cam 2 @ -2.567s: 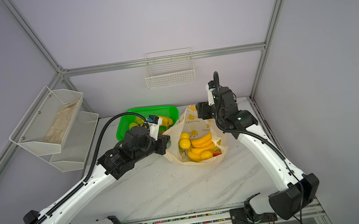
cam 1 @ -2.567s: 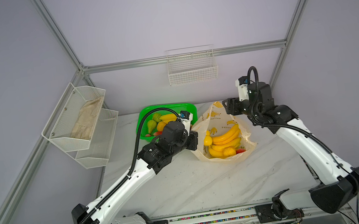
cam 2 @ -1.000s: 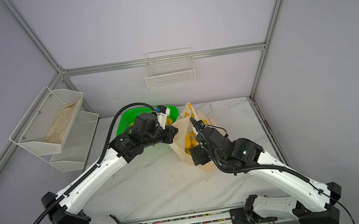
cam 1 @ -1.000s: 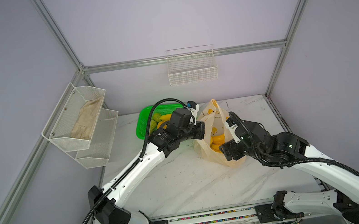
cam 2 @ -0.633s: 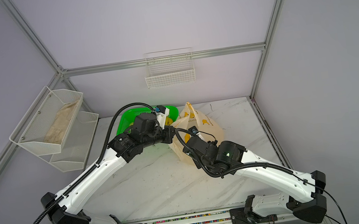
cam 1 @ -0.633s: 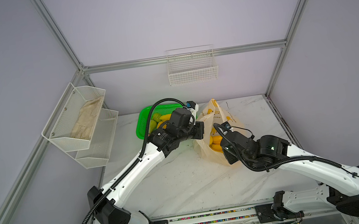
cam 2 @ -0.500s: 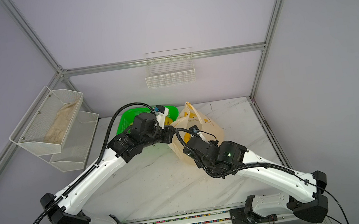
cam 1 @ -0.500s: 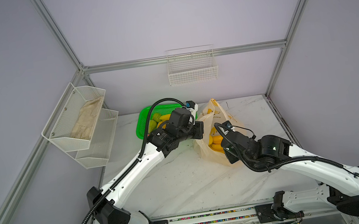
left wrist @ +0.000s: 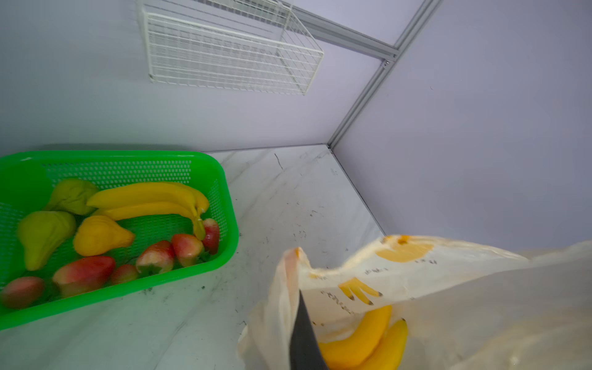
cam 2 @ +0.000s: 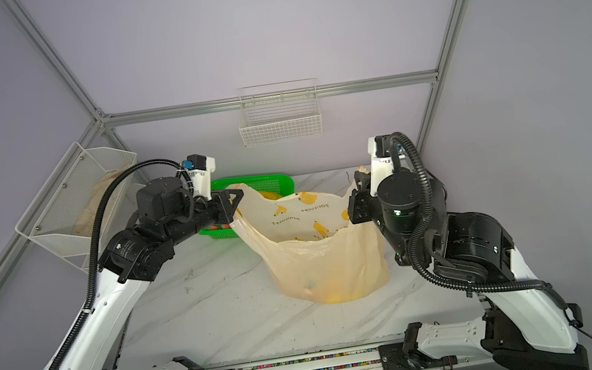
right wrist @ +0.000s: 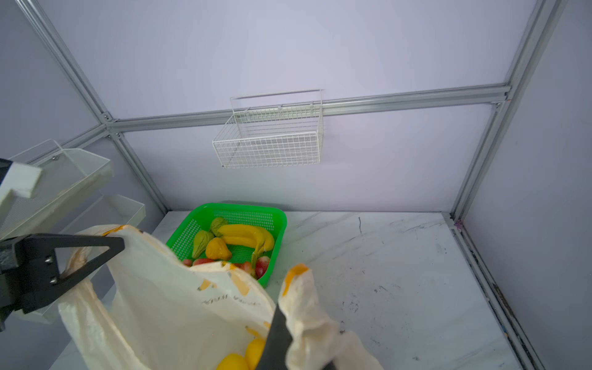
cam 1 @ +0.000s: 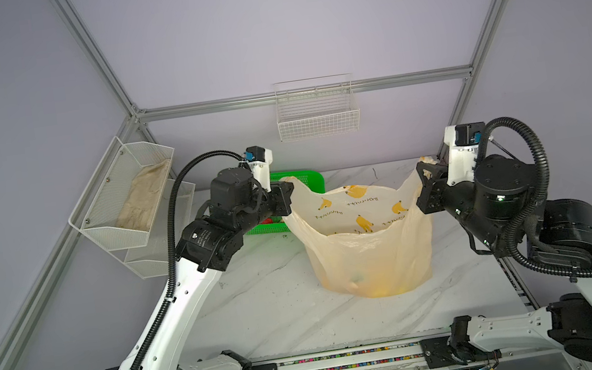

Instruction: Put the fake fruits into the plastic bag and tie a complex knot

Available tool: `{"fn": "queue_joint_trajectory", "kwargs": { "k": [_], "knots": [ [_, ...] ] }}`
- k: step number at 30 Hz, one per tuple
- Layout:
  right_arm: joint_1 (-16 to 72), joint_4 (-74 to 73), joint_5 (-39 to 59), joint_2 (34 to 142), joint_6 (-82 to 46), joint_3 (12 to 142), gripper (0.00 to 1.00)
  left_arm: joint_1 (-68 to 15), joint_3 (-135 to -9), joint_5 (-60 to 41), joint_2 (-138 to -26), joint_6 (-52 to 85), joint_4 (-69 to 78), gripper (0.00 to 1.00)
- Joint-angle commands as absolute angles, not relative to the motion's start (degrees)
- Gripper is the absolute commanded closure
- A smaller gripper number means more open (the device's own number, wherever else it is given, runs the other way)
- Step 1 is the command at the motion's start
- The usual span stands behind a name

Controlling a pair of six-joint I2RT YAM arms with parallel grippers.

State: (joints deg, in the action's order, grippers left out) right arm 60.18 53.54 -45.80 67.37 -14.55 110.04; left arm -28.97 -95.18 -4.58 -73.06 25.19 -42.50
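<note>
Both top views show the plastic bag (cam 1: 371, 258) held up off the table (cam 1: 265, 316), mouth stretched open, with the left tool (cam 1: 288, 194) and right tool (cam 1: 425, 175) each clamped on a handle strip (right wrist: 301, 298). Bananas (left wrist: 365, 342) are inside; many fake fruits (left wrist: 147, 198) lie in the green basket (left wrist: 229, 246). Nothing is tied yet. The bag's lettering is unreadable.

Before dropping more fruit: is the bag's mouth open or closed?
Open. The left gripper and right gripper each pinch a handle, stretching the mouth of the plastic bag wide; bananas show inside.

One bag (cam 1: 371, 258); one basket (left wrist: 128, 157); two banana bunches (left wrist: 150, 195); two green pears (left wrist: 41, 234); one orange pear (left wrist: 99, 235); six apples (left wrist: 83, 272) showing.
</note>
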Motion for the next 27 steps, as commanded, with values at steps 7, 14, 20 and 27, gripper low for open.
{"fn": "queue_joint_trajectory", "kwargs": {
  "k": [7, 14, 20, 27],
  "knots": [
    [58.5, 51.5, -47.5, 75.1, -11.6, 109.0, 1.0, -25.5, -97.3, -6.7, -71.2, 20.5, -45.3, 1.0],
    [46.4, 47.4, -30.0, 77.6, -8.6, 100.8, 1.0, -25.5, -91.2, -10.3, -67.5, 20.1, -48.1, 1.0],
    [43.8, 44.9, -26.4, 81.1, -5.7, 101.8, 1.0, -25.5, -92.3, -10.4, -68.7, 19.4, -48.9, 1.0],
    [42.3, 45.1, -26.8, 83.1, -3.3, 106.0, 1.0, -25.2, -96.0, -4.7, -72.5, 16.8, -50.0, 1.0]
  ]
}}
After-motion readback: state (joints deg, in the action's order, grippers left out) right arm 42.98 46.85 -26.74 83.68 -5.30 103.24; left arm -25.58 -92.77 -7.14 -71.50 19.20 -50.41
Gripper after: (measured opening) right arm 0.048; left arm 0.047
